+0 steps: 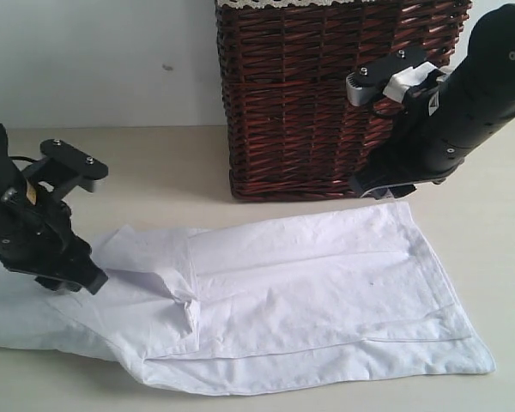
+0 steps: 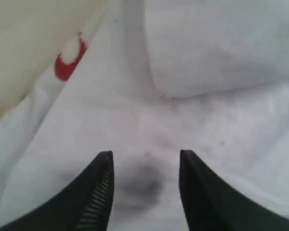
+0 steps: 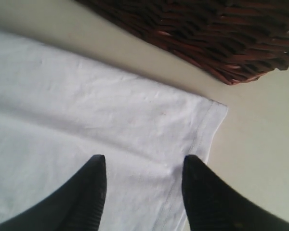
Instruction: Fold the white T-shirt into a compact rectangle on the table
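- The white T-shirt (image 1: 309, 292) lies across the lower half of the exterior view, flat on the table (image 1: 154, 163). It is partly folded, with stacked edges along its lower right and a turned-over flap left of centre.
- A dark wicker basket (image 1: 309, 94) stands on the table at upper centre, just behind the shirt's upper edge.
- The left gripper (image 1: 77, 279) is at the lower left of the exterior view, above the shirt's left part, its tip clear of the cloth.
- In the left wrist view, its jaws stand apart with nothing between them. Only white cloth and a dark shadow lie beneath.
- A patch of red-outlined lettering (image 2: 70, 60) shows near the shirt's edge, beside bare table.
- The right gripper (image 1: 382, 187) is at centre right of the exterior view, in front of the basket's lower right corner and over the shirt's upper right corner.
- In the right wrist view, its jaws are also apart and empty, over the hemmed corner. They do not touch the cloth.
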You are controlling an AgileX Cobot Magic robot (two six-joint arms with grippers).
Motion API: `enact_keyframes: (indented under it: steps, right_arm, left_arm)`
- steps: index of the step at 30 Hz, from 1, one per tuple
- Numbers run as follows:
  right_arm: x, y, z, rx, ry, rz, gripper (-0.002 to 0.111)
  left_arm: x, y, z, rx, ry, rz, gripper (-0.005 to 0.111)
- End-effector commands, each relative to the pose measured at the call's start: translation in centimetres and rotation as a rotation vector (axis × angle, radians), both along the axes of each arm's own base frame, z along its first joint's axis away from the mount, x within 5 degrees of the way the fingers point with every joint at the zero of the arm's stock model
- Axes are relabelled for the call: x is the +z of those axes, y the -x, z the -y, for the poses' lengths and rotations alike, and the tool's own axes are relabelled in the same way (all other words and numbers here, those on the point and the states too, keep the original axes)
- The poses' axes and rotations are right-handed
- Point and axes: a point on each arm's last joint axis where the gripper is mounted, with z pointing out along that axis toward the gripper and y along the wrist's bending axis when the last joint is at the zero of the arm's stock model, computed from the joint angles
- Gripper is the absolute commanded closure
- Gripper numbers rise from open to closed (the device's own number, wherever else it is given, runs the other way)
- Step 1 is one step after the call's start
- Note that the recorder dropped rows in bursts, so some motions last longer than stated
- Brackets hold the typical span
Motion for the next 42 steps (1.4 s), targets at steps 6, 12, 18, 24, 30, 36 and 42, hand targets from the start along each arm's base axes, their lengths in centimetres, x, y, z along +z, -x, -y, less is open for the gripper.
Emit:
enact_keyframes:
  steps: [6,12,18,24,30,36,42]
  right_arm:
    - [0.6,-0.2,0.1,0.0,-0.011,0.033,0.06]
    - [0.6,-0.3,0.1,0.003,-0.01,0.045,0.06]
    - [0.7,-0.4,0.1,0.003,-0.012,0.05,0.06]
    - [0.6,-0.3,0.1,0.002,-0.012,0.045,0.06]
    - [0.6,-0.3,0.1,0.002,-0.009,0.038,0.06]
    - [0.6,-0.3,0.1,0.002,-0.008,0.035,0.06]
    - [0.6,-0.2,0.1,0.001,-0.007,0.032,0.06]
  left_arm:
    - [-2.6,-2.2,3.0,-0.069,0.061,0.034,0.063]
    - [-1.2,-3.5,5.0,-0.102,0.113,0.13,0.063]
    - [-0.6,-3.5,5.9,-0.128,0.119,0.147,0.063]
    - [1.5,-4.1,2.7,0.068,0.114,0.067,0.052]
    - [3.0,-4.3,-2.8,0.21,0.073,0.009,0.045]
    - [1.2,-4.2,-7.0,0.328,0.121,-0.031,0.045]
    - [0.1,-3.9,-7.7,0.303,0.23,-0.115,0.045]
